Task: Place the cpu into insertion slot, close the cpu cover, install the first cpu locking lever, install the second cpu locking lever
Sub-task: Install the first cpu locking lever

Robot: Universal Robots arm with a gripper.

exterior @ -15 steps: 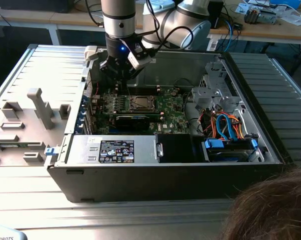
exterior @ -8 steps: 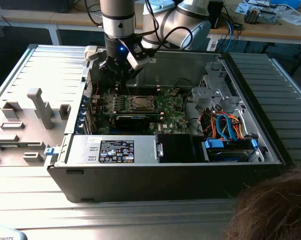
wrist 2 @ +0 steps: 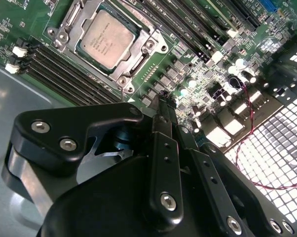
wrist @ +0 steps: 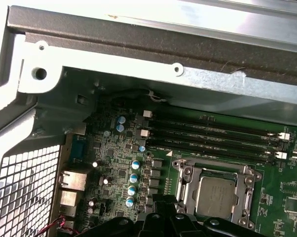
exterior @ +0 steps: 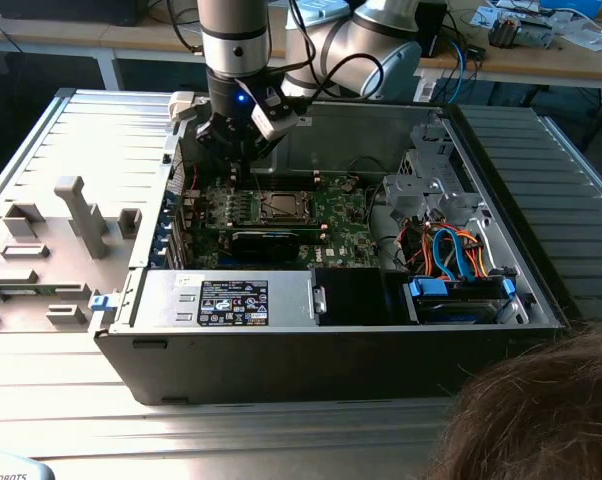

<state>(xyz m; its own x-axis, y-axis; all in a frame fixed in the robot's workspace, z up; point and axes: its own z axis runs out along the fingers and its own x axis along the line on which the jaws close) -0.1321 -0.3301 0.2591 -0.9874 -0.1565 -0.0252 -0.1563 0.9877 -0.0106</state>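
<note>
The cpu point(wrist 2: 106, 39) point(wrist: 215, 197), a silver-grey square, lies flat in the insertion slot point(exterior: 281, 207) on the green motherboard point(exterior: 336, 228). The cpu cover point(wrist 2: 141, 37) point(wrist: 188, 185), a silvery frame, lies down around the chip's edges. How the locking levers stand I cannot make out. My gripper point(exterior: 243, 168) point(wrist 2: 163, 103) point(wrist: 161, 200) hangs above the board, a short way off the socket toward the rear port side. Its black fingers point(wrist 2: 161, 148) meet at the tips and hold nothing.
The open case wall point(exterior: 381, 125) rises behind the board, and the perforated rear panel point(wrist 2: 281, 143) lies close to the gripper. Memory slots point(wrist: 212, 133) flank the socket. A power supply point(exterior: 236, 300) and cables point(exterior: 451, 250) fill the case front. A person's hair point(exterior: 541, 410) is at the exterior view's lower right.
</note>
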